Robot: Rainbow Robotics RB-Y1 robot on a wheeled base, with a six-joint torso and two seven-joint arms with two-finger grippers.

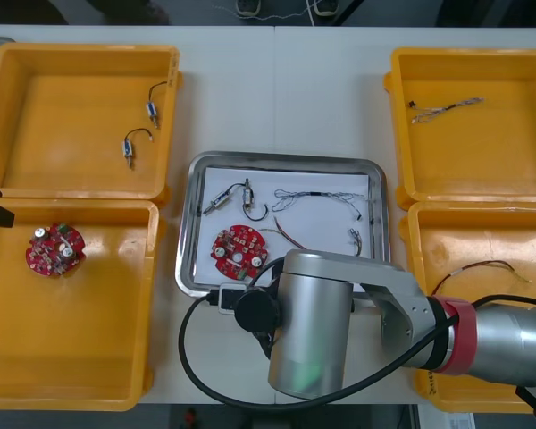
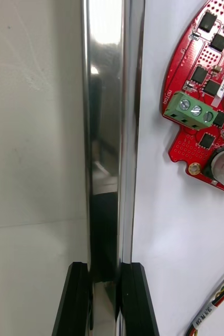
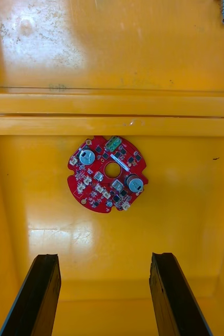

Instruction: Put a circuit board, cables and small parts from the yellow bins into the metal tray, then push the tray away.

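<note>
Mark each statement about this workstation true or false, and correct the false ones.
1. A circuit board lies in the metal tray. True.
2. The right gripper has its fingers shut on the tray's rim. True.
3. The left gripper clamps a board. False: its fingers are open above the loose board, which lies in the near left bin.
4. The far right bin holds a circuit board. False: it holds a cable.
</note>
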